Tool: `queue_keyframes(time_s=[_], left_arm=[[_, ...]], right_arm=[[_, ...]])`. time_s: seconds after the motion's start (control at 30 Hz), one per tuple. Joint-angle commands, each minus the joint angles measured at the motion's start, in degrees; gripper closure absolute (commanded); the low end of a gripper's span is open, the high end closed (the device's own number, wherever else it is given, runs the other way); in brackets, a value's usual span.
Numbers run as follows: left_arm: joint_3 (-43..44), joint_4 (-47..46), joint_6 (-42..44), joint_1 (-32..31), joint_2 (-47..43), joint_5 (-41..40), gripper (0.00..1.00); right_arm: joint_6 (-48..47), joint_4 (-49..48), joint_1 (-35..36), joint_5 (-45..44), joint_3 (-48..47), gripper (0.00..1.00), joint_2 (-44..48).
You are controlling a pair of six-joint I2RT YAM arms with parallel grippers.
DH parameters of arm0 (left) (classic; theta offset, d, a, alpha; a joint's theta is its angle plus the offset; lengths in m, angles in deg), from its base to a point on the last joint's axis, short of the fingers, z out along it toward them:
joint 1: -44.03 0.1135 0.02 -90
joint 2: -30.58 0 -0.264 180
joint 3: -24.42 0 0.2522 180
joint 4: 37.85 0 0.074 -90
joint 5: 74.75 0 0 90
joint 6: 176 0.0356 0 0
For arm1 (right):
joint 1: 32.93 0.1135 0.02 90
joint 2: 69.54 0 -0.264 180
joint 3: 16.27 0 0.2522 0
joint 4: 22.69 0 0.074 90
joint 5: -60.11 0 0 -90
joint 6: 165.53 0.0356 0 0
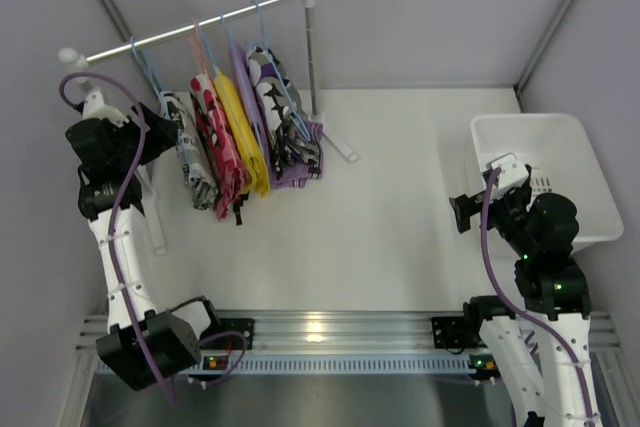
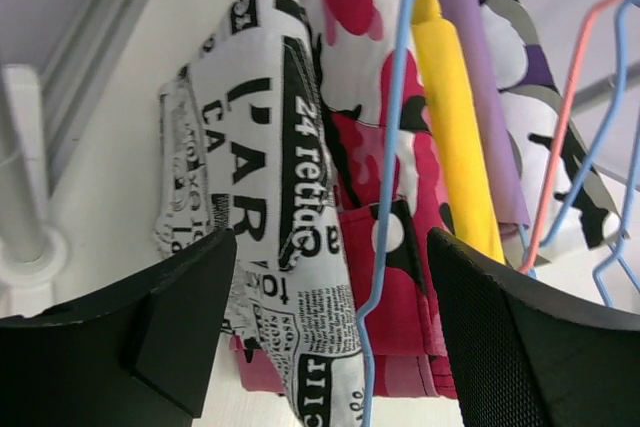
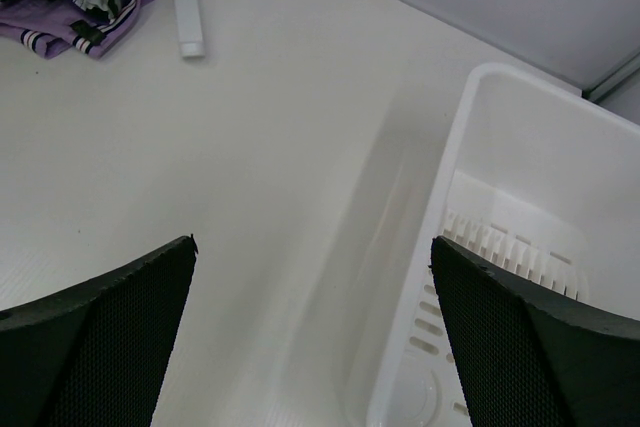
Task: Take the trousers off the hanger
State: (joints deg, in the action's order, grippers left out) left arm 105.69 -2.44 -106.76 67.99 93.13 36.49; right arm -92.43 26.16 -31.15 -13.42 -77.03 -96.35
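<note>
Several trousers hang side by side on wire hangers from a rail (image 1: 190,33): a black-and-white print pair (image 1: 189,152) (image 2: 265,177), a red-pink pair (image 1: 216,142) (image 2: 375,177), a yellow pair (image 1: 244,142) (image 2: 455,117), a purple pair (image 1: 298,165) (image 2: 475,67) and a spotted pair (image 1: 270,75). My left gripper (image 1: 165,137) (image 2: 330,317) is open, its fingers (image 2: 185,312) standing either side of the print pair's lower part and a blue hanger wire (image 2: 385,207). My right gripper (image 1: 465,212) (image 3: 312,327) hangs open over the table, holding nothing.
A white basket (image 1: 590,162) (image 3: 450,277) stands at the right, just beside my right gripper. The rack's upright post (image 1: 311,47) and its white foot (image 3: 188,7) are right of the clothes. Another rack post (image 2: 20,197) is at the left wall.
</note>
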Motion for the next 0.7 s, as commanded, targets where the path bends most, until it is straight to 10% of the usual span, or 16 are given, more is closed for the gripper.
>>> queue_keyframes(time_s=[0.0,0.67], left_arm=[[-2.9,-11.8,0.2,0.6,-2.5,8.8,0.19],[-9.0,-36.5,-16.5,0.9,6.4,24.7,0.42]], right_arm=[[-0.3,-4.2,-0.4,1.0,-0.5,0.00,-0.8],[-2.0,-4.4,-0.4,1.6,0.3,0.00,0.4]])
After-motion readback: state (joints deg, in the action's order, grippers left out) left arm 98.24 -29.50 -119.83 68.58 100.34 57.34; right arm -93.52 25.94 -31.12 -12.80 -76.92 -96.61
